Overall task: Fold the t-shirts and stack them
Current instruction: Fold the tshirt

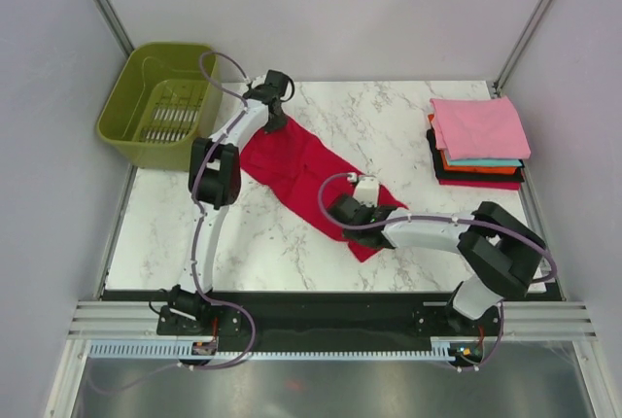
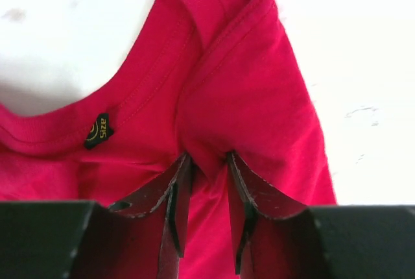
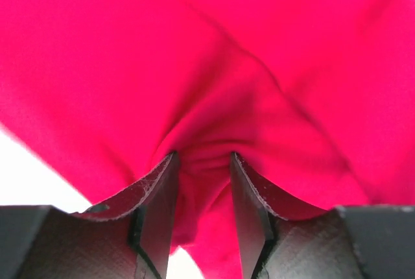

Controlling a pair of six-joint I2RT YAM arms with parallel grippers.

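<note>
A crimson red t-shirt (image 1: 301, 167) lies stretched diagonally across the marble table. My left gripper (image 1: 275, 119) is part open on its far left end, pinching cloth beside the collar (image 2: 130, 107) with its black size label (image 2: 98, 130). My right gripper (image 1: 362, 212) is part open on the shirt's near right end, with a bunched fold of red cloth (image 3: 207, 156) between the fingers. A folded stack (image 1: 478, 142) sits at the far right, pink on top, then teal, orange, black and red.
An olive-green plastic basket (image 1: 146, 131) stands off the table's far left corner. Metal frame posts rise at both back corners. The black rail with the arm bases runs along the near edge.
</note>
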